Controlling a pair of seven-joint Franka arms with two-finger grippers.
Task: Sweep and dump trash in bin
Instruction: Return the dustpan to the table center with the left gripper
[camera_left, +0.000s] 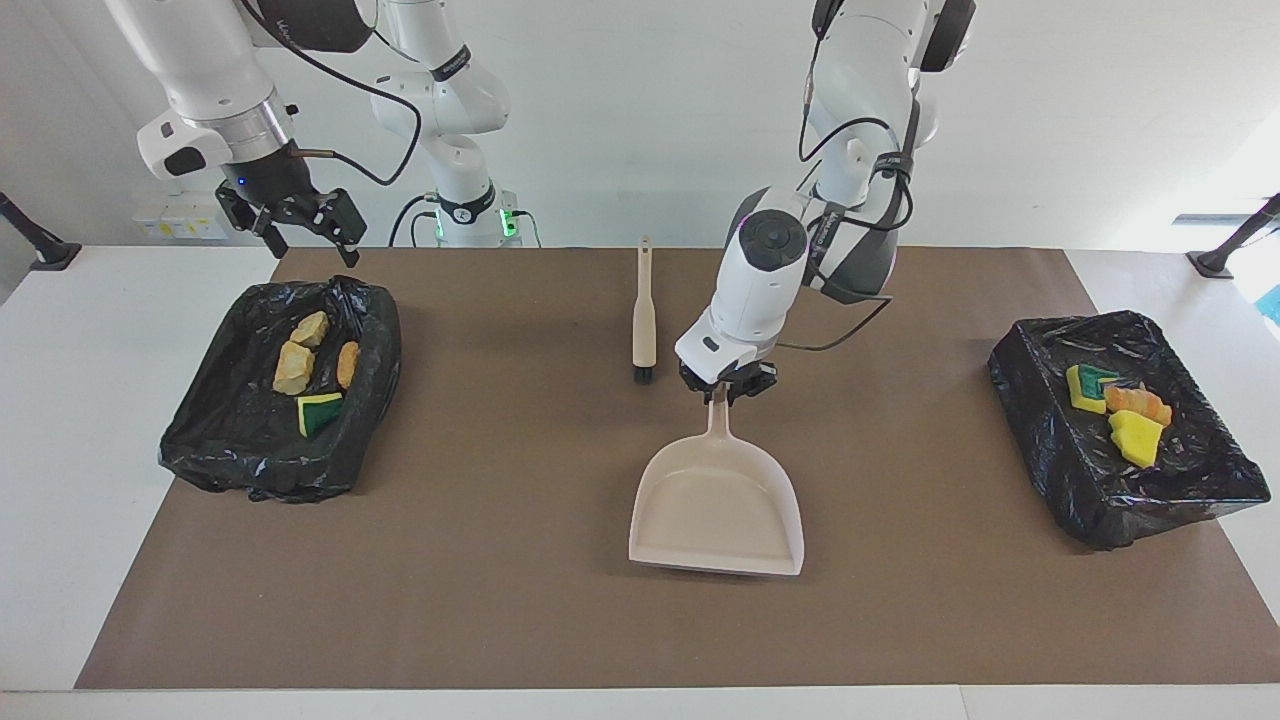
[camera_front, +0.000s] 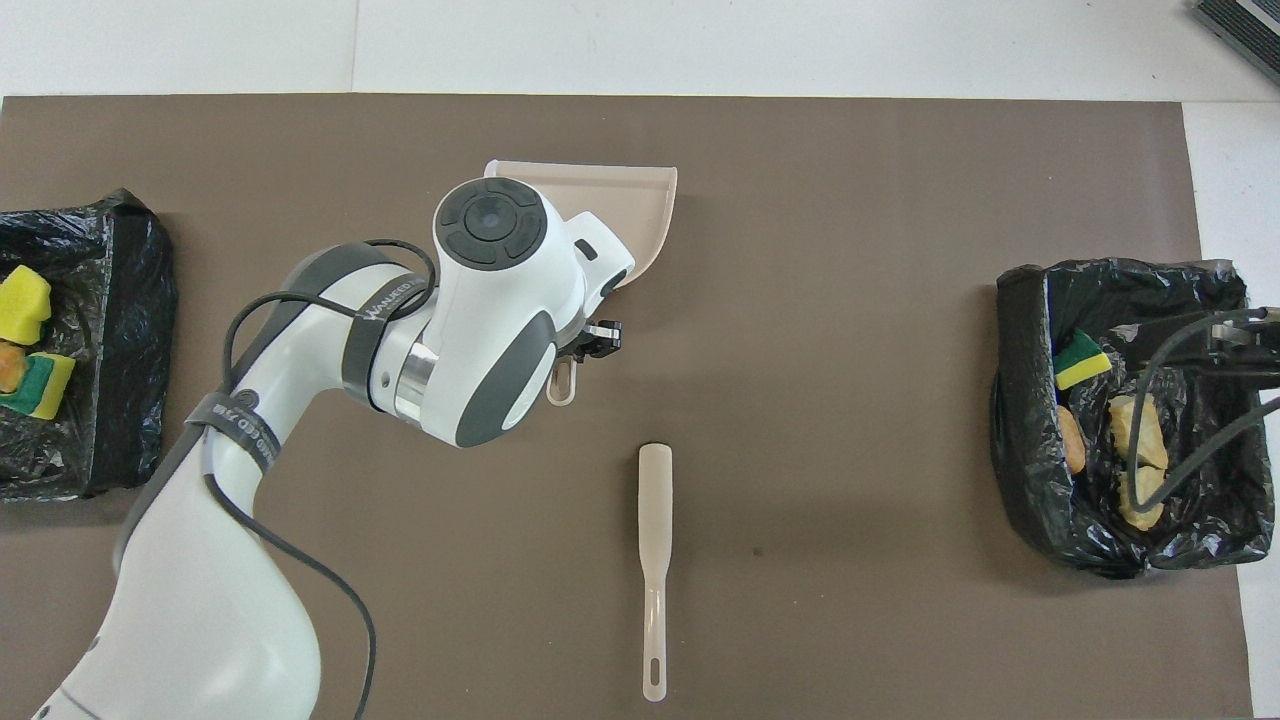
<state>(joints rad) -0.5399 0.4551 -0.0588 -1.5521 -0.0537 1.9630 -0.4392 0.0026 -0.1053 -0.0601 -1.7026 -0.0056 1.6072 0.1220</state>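
Fingers of the left gripper (camera_left: 727, 388) are clamped narrowly on the handle of the beige plastic dustpan (camera_left: 718, 505), which is held over the middle of the brown table mat (camera_left: 520, 600), its open mouth turned away from the robots. Whether the pan's front edge touches the mat cannot be told. Just beside the handle, toward the right arm's end, a slim beige hand brush (camera_left: 643, 318) is laid on the mat with its dark bristles pointing away from the robots.

Fingers of the right gripper (camera_left: 300, 226) are spread wide with nothing between them; it is held high over the black-lined bin (camera_left: 250, 450) at the right arm's end. Four scraps (camera_left: 296, 366) are seen in that bin: tan chunks and a yellow-green sponge piece. Three more sponge and bread scraps (camera_left: 1120, 410) are lying in a second black-lined bin (camera_left: 1140, 500) at the left arm's end.
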